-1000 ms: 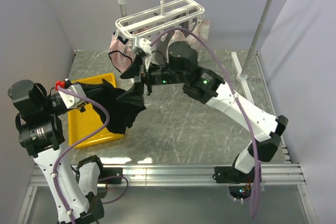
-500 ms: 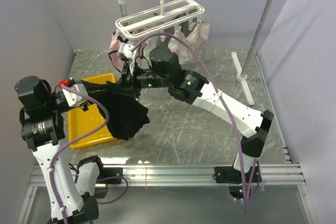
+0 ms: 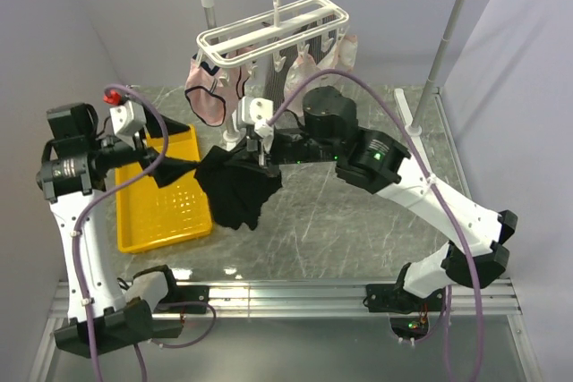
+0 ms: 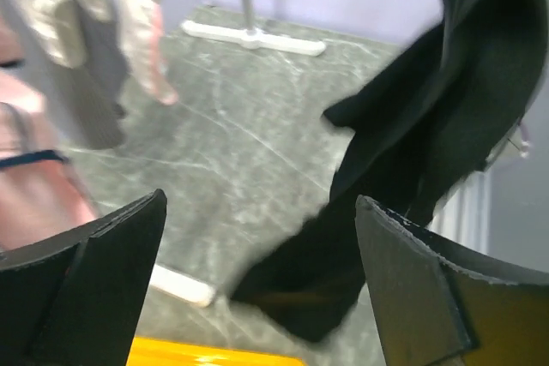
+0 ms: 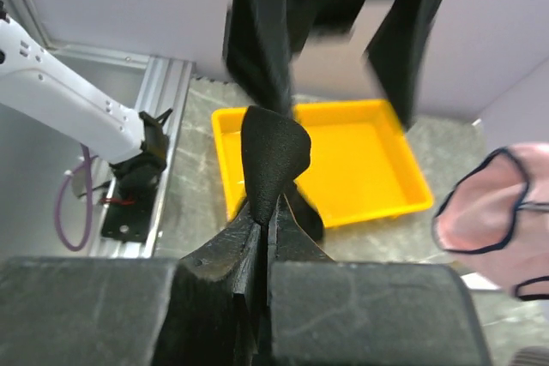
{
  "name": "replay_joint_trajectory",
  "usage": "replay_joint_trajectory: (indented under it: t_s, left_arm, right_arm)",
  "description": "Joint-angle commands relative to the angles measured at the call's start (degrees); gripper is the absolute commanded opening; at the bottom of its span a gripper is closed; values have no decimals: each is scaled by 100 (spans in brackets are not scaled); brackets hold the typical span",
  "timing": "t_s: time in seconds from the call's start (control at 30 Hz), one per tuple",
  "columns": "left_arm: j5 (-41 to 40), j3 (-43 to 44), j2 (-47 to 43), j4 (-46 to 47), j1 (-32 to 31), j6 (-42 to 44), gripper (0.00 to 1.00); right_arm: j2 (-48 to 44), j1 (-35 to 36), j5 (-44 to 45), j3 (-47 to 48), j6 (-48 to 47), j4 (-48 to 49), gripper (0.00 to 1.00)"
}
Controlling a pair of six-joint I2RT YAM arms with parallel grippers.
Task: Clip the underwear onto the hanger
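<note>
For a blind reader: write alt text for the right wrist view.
The right tool, shut, pinches a fold of black underwear, which shows as a small tuft just above the fingertips. Beyond it lies a yellow tray, with a pink, dark-trimmed garment at the right edge.

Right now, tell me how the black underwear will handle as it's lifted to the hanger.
Likely floppy: the black underwear hangs in loose folds below the right tool. Probably light, since a small pinched fold carries it. It may swing or bunch near the hanger clips.
</note>
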Motion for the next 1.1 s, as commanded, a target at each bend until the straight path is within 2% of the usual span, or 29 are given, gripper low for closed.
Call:
replay_joint_trajectory:
  t_s: [0.0, 0.03, 0.07, 0.1, 0.13, 0.17, 0.23, 0.3, 0.37, 0.43, 0.47, 0.53, 0.67, 0.8, 0.9, 1.0, 1.07]
  left_arm:
    - [390, -485, -532, 792, -237, -579, 98]
    - [399, -930, -656, 1269, -386, -947, 98]
    - [399, -1178, -935, 1952, -466, -1986, 99]
    - [408, -1424, -1060, 3134, -527, -2544, 99]
    - [434, -1810, -1174, 3728, -615, -3002, 99]
    - [417, -1944, -1332, 4117, -651, -3677, 99]
    - [434, -2042, -1377, 4550, -730, -4122, 99]
    - [487, -1850, -1220, 4028, -730, -3783, 99]
    - [470, -1419, -957, 2694, -730, -2680, 99]
    - [400, -1095, -781, 1554, -730, -2061, 99]
    - [364, -997, -649, 1250, -739, -1484, 99]
    - [128, -856, -552, 862, -730, -979, 99]
    - [-154, -882, -516, 991, -730, -994, 99]
    - [12, -1189, -674, 1886, -730, -1898, 99]
    - [188, -1400, -823, 2378, -730, -2118, 99]
    - [399, -1769, -920, 3152, -730, -2918, 99]
    - [259, -1822, -903, 3190, -791, -2762, 99]
  right_arm:
    - [-283, 4, -13, -54, -459, 99, 0]
    - [-283, 4, -4, -45, -468, 99, 0]
    - [-283, -13, -4, -28, -494, 82, 0]
    - [-292, -22, 14, -28, -512, 90, 0]
    - [-318, -22, 23, -36, -521, 90, 0]
    - [-310, -31, 49, -19, -573, 56, 0]
    - [-275, -31, 110, 51, -591, -102, 0]
    - [-275, -31, 154, 43, -688, -243, 0]
    - [-336, -31, 321, -45, -697, -270, 0]
    - [-397, -31, 392, -159, -679, -296, 0]
    - [-415, -31, 453, -194, -662, -296, 0]
    - [-398, -31, 558, -212, -635, -349, 0]
    - [-187, -40, 848, 86, -565, -595, 0]
    - [6, -31, 1200, 393, -486, -779, 0]
    - [94, -31, 1192, 508, -389, -824, 0]
    - [182, -22, 1070, 675, -275, -885, 0]
    - [139, -31, 744, 658, -292, -842, 0]
